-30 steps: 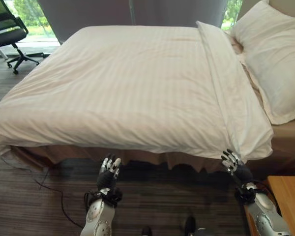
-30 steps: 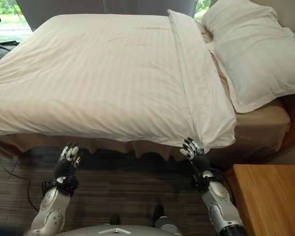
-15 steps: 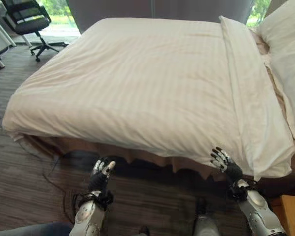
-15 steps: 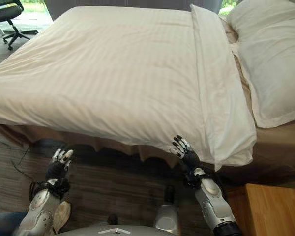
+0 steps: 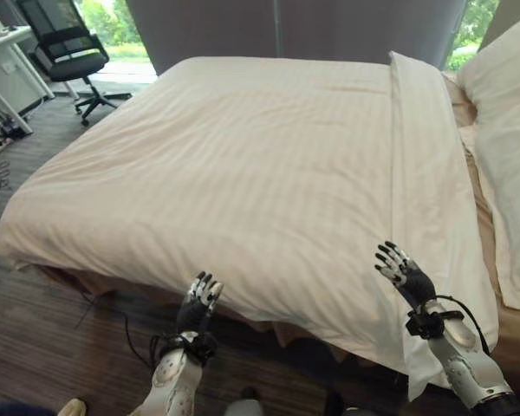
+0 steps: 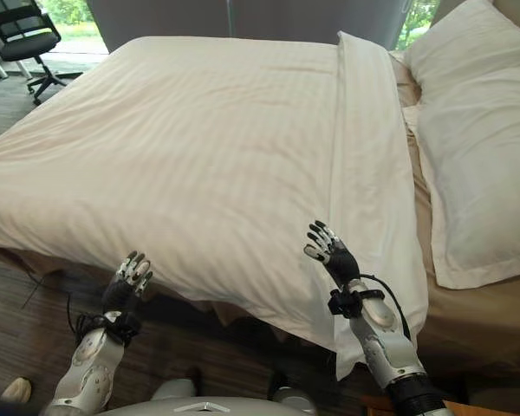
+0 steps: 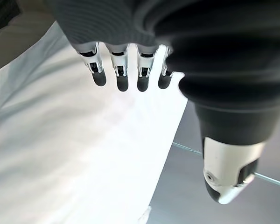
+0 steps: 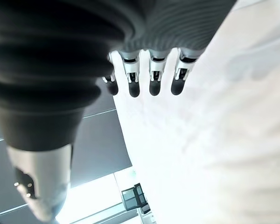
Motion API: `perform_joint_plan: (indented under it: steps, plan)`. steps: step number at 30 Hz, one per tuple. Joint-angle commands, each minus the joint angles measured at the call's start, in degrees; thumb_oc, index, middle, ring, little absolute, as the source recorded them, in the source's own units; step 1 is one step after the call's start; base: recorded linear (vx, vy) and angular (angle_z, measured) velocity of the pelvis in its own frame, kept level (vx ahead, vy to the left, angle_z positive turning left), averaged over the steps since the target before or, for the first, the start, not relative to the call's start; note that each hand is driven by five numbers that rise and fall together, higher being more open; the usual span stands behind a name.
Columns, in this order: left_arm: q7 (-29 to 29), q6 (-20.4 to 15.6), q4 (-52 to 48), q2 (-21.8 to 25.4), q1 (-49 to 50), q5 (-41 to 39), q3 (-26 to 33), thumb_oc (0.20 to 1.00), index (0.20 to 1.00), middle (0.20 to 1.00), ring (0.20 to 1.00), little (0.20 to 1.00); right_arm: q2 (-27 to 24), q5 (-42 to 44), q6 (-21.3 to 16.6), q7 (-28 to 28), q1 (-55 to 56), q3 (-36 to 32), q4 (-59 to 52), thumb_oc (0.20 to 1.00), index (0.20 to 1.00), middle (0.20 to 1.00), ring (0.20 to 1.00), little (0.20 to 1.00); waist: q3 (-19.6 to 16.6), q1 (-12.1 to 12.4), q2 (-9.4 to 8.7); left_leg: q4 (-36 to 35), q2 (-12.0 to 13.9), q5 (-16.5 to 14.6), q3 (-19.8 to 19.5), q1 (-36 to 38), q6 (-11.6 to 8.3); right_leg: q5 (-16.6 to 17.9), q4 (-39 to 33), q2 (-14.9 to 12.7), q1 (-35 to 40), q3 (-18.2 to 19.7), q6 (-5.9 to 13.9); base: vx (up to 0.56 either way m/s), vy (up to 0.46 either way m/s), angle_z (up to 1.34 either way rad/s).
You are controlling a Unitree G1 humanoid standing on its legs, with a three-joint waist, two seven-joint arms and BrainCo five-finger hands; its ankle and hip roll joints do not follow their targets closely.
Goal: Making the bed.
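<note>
A white striped duvet (image 5: 269, 165) lies spread over the bed, its top edge turned back in a band (image 5: 420, 173) beside a large white pillow (image 6: 468, 147) at the right. My left hand (image 5: 199, 303) is open, fingers straight up in front of the duvet's hanging near edge. My right hand (image 5: 406, 276) is open too, raised in front of the duvet near its near right corner, just left of the band. In each wrist view straight fingers (image 7: 122, 70) (image 8: 154, 74) spread before the white cloth (image 8: 214, 140). Neither hand holds anything.
A brown bed skirt (image 5: 87, 282) shows under the duvet's near edge. A black office chair (image 5: 69, 52) and a desk (image 5: 4, 43) stand at the far left on the dark wood floor. A shoe (image 5: 69, 406) shows at the bottom left. A grey curtain hangs behind the bed.
The camera has shifted. Both hands have moved mainly on the level by the duvet's near edge; the right one now shows against the duvet. Both stay open.
</note>
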Motion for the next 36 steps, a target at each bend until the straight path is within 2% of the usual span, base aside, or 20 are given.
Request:
perform_joint_plan:
  steps: [1, 7, 13, 14, 15, 16, 17, 28, 35, 36]
  plan:
    - [-2.42, -2.43, -2.94, 1.96, -2.47, 0.46, -0.48, 1.0, 1.0, 1.0, 1.0, 1.0, 1.15, 2.59, -3.29, 1.35, -1.95, -0.09, -3.08, 1.0, 1.0, 1.0, 1.0, 1.0, -1.06, -1.37, -1.69, -4.36, -0.74, -2.1, 2.27, 6.3, -1.68, 0.8, 0.23, -3.65, -2.05, 1.8, 5.55, 0.16, 0.092, -0.13]
    - [-3.54, -1.82, -4.86, 3.38, -2.73, 2.1, -2.32, 1.0, 1.0, 1.0, 1.0, 1.0, 3.07, 7.03, -2.22, 1.92, -0.67, -0.43, -2.34, 1.0, 1.0, 1.0, 1.0, 1.0, -2.54, -2.53, -1.24, -5.84, -1.62, -3.01, 3.65, 7.6, -1.14, 1.3, 0.11, -3.84, -3.41, 3.47, 6.38, 0.05, 0.044, -0.13]
    - [-3.7, -0.85, -4.44, 2.68, -1.73, 1.52, -3.17, 1.0, 1.0, 1.0, 1.0, 1.0, 2.71, 8.97, -2.98, 0.32, -1.87, -4.73, -0.8, 1.0, 1.0, 1.0, 1.0, 1.0, -2.99, -2.95, -1.38, -5.84, -2.03, -4.13, 4.37, 8.69, -0.62, 1.24, 0.11, -3.98, -3.25, 4.68, 6.84, 0.03, 0.019, -0.09]
    - [-4.11, -0.63, -4.78, 2.83, -1.9, 1.37, -4.09, 1.0, 1.0, 1.0, 1.0, 1.0, 1.58, 8.86, -3.04, -0.29, -3.15, -5.56, 1.11, 0.702, 0.702, 0.702, 0.702, 0.702, -3.13, -3.04, -1.5, -5.84, -2.04, -4.34, 4.57, 8.88, -0.53, 1.24, 0.11, -3.98, -3.19, 4.77, 6.92, 0.03, 0.012, -0.06]
    - [-4.27, -0.61, -4.93, 2.95, -2.0, 1.37, -4.47, 1.0, 1.0, 1.0, 1.0, 1.0, 1.15, 9.14, -3.13, -0.67, -3.8, -5.94, 2.21, 0.548, 0.548, 0.548, 0.548, 0.548, -3.16, -2.96, -1.53, -5.84, -2.04, -4.47, 4.63, 8.97, -0.47, 1.23, 0.11, -4.0, -3.17, 4.82, 6.98, 0.03, 0.009, -0.05]
    - [-4.43, -0.47, -5.32, 3.12, -2.04, 1.15, -4.91, 1.0, 1.0, 1.0, 1.0, 1.0, 0.76, 9.93, -3.19, -1.27, -4.78, -6.47, 3.93, 0.238, 0.238, 0.238, 0.238, 0.238, -3.17, -2.83, -1.54, -5.84, -2.09, -4.55, 4.65, 9.02, -0.42, 1.27, 0.11, -4.04, -3.19, 4.84, 7.06, 0.02, 0.003, -0.04]
    - [-4.55, -0.35, -5.5, 3.16, -2.02, 0.73, -5.19, 1.0, 1.0, 1.0, 1.0, 1.0, 0.54, 10.5, -3.34, -1.58, -5.51, -6.63, 5.1, 0.2, 0.2, 0.2, 0.2, 0.2, -3.17, -2.72, -1.57, -5.84, -2.1, -4.62, 4.68, 9.07, -0.38, 1.28, 0.11, -4.05, -3.19, 4.88, 7.09, 0.02, 0.002, -0.04]
    - [-5.21, 0.9, -6.32, 4.82, -1.42, -2.28, -7.13, 1.0, 1.0, 1.0, 1.0, 1.0, -1.02, 14.15, -1.85, -4.61, -14.51, -6.77, 21.28, 0.2, 0.2, 0.2, 0.2, 0.2, -2.06, -0.68, -0.76, -5.84, -2.62, -4.69, 3.76, 8.27, -0.09, 1.25, 0.11, -4.36, -3.68, 4.52, 7.22, 0.0, -0.002, -0.01]
    - [-5.38, 0.9, -6.75, 6.15, -1.61, -2.7, -7.55, 1.0, 1.0, 1.0, 1.0, 1.0, -1.32, 14.42, -1.17, -5.86, -20.37, -6.44, 31.44, 0.2, 0.2, 0.2, 0.2, 0.2, -1.19, 0.55, 0.87, -5.84, -3.14, -4.33, 3.38, 6.5, -0.14, 1.64, 0.11, -4.9, -5.27, 4.04, 7.3, -0.01, 0.001, 0.03]
    - [-5.23, 0.8, -7.03, 6.75, -2.04, -3.01, -7.9, 1.0, 1.0, 1.0, 1.0, 1.0, -2.05, 14.56, -1.41, -7.47, -24.11, -7.28, 37.56, 0.2, 0.2, 0.2, 0.2, 0.2, -0.43, 1.07, 1.84, -5.84, -3.43, -4.05, 3.27, 5.39, -0.18, 1.92, 0.11, -5.14, -6.42, 4.03, 7.37, -0.07, 0.013, 0.02]
